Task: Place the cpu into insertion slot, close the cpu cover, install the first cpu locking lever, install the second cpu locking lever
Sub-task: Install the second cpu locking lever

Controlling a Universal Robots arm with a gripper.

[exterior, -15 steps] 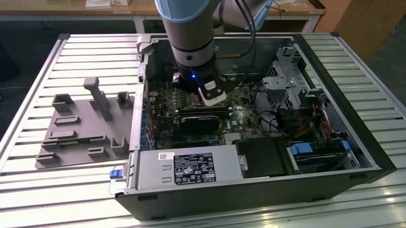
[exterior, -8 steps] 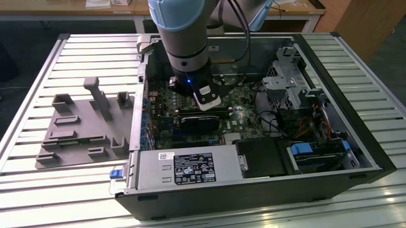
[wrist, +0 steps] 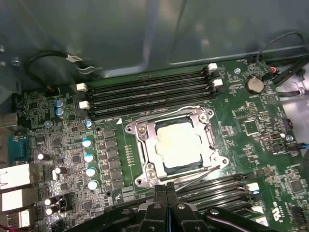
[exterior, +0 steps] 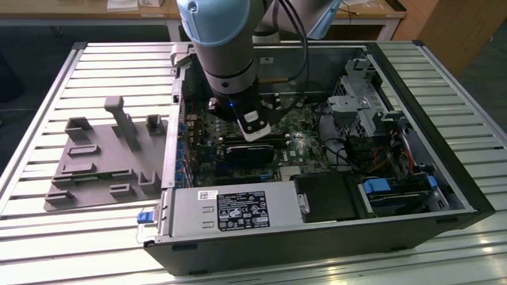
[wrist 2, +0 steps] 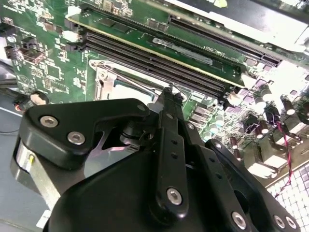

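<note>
Printed matter. A white and black label [exterior: 241, 209] lies on the grey power supply [exterior: 230, 212] in the exterior view, with a small white sticker [exterior: 206, 195] beside it; their print is too small to read. Faint white lettering marks the green board [wrist: 251, 125] in both wrist views, likewise illegible. The Dell logo on the green board can be made out in the exterior view.

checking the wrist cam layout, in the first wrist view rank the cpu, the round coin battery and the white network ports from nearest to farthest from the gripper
In the first wrist view, from the gripper:
1. the cpu, seated in the insertion slot under the cpu cover, just beyond the fingertips.
2. the coin battery, past the memory slots, toward the board's far corner.
3. the network ports, at the board's edge, farthest.
</note>
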